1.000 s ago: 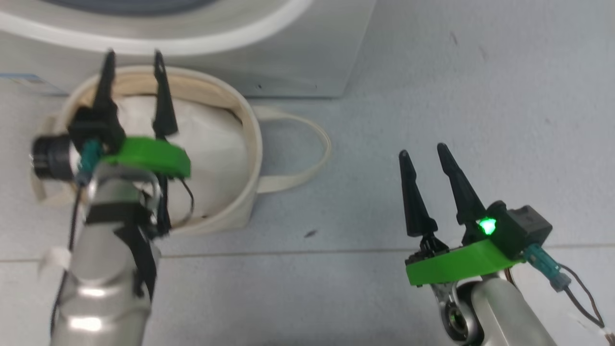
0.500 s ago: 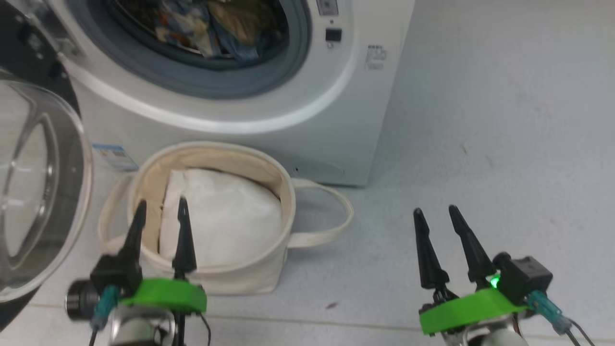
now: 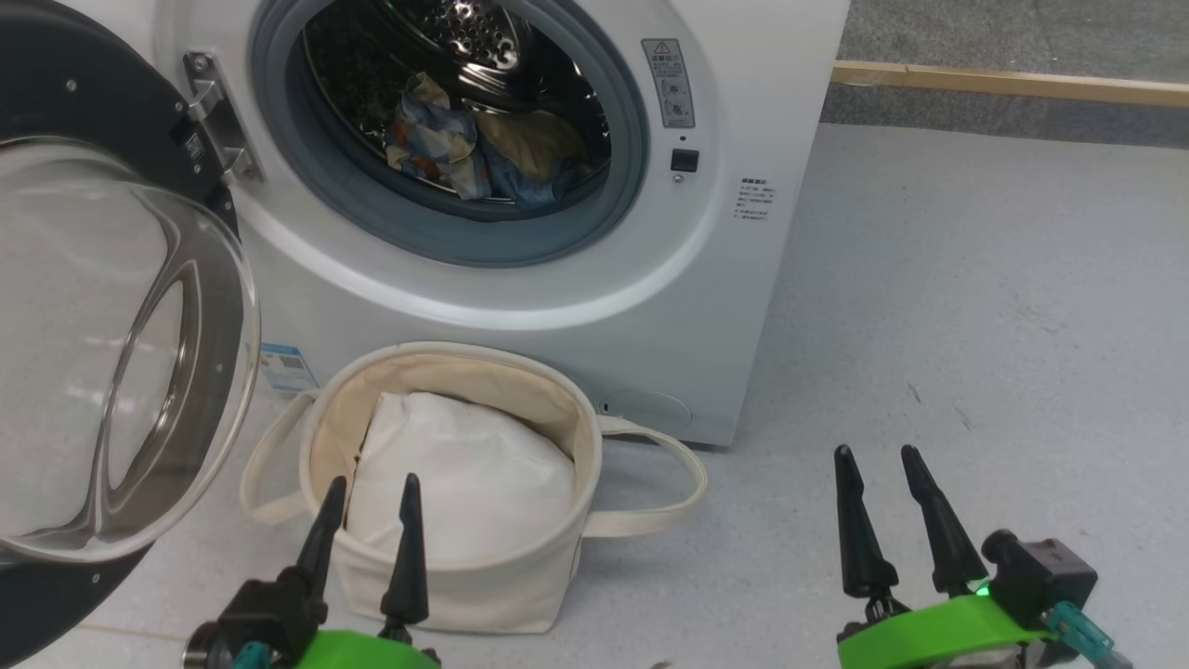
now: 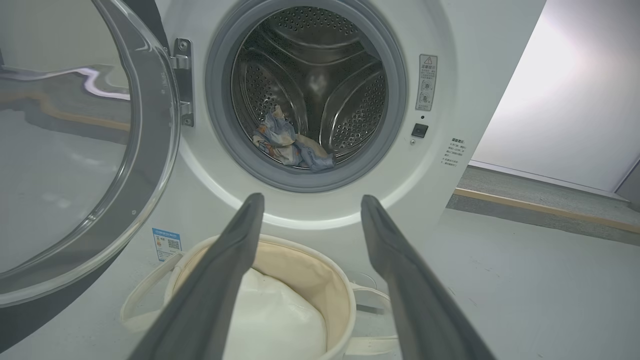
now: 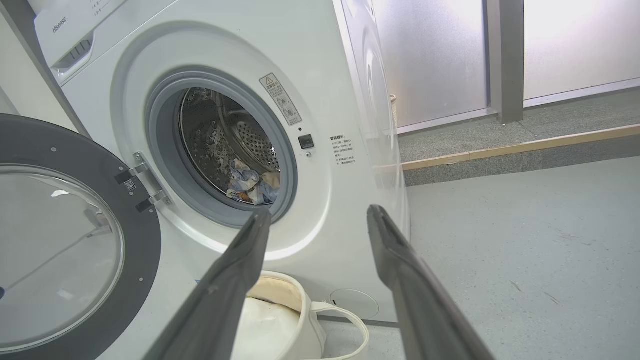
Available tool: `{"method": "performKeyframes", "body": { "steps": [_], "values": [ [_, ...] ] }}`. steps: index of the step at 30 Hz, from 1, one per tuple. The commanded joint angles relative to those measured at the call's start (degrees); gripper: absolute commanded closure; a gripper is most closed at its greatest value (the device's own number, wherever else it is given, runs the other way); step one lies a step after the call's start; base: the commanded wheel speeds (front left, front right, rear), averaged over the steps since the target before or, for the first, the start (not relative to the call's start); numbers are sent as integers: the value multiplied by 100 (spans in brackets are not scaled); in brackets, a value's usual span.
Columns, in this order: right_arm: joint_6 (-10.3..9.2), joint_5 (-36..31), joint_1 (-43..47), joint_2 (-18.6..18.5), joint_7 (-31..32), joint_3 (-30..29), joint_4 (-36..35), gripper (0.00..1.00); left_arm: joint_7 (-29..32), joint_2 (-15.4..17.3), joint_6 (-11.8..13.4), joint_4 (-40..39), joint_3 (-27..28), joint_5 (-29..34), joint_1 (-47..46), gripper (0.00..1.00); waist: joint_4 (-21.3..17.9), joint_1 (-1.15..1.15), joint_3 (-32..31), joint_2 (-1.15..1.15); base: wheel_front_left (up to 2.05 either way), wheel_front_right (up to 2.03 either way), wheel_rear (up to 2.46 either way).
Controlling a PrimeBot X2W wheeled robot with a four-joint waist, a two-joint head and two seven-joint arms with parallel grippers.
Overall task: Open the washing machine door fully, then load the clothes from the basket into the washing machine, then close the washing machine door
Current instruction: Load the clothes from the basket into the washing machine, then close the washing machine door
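I have the washing machine (image 3: 771, 279) ahead of me, its white front taking up the upper left and middle of the head view; the door (image 3: 102, 353) stands wide open to the left on its metal hinge (image 3: 214, 121), glass bowl bulging toward me inside the black rim. The clothes (image 3: 474, 153) lie inside the steel drum (image 3: 464, 28), a small crumpled heap of blue and cream with orange print, low down just behind the grey seal (image 3: 446, 232). The basket (image 3: 464, 595) stands upright on the floor (image 3: 975, 325) just in front of the machine, below the opening; one loop handle (image 3: 671, 488) hangs out to the right, the other to the left; inside it I see a plain white bundle (image 3: 464, 483); whether anything lies under that I cannot tell. A small blue sticker (image 3: 283, 367) sits low on the machine's front, between door and basket.

My left gripper (image 3: 372, 483) is at the near left, fingers apart and clamped on nothing; in the head view its tips cross the near rim of the basket; how high above it they are I cannot tell. In its own wrist view the fingers (image 4: 220, 280) point toward the opening, with the basket below and between them. My right gripper (image 3: 875, 452) is at the near right over bare floor, well apart from the basket; its fingers are apart too, with nothing between them. A wooden strip (image 3: 1012, 84) runs along the floor at the far right.
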Motion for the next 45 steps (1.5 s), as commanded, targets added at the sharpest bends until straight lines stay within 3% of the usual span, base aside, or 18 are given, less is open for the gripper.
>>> {"method": "performKeyframes", "body": {
  "steps": [1,27,37,45],
  "values": [
    [0,-2,-94,-8,-71,97,-158,0,-26,27,-42,-164,114,-25,-170,0,-1,0,8,-1,0,0,0],
    [0,-52,-97,-7,-71,123,-61,0,-26,26,3,63,66,-518,-235,0,-44,0,46,-1,-6,3,3],
    [0,-21,-99,-7,-71,136,-28,0,-26,26,-10,113,94,-671,-228,0,-46,0,33,-1,-147,77,70],
    [0,-18,-89,-7,-71,161,-16,0,-26,26,30,20,135,-363,-252,0,-30,0,37,-1,-232,160,72]
  ]
}}
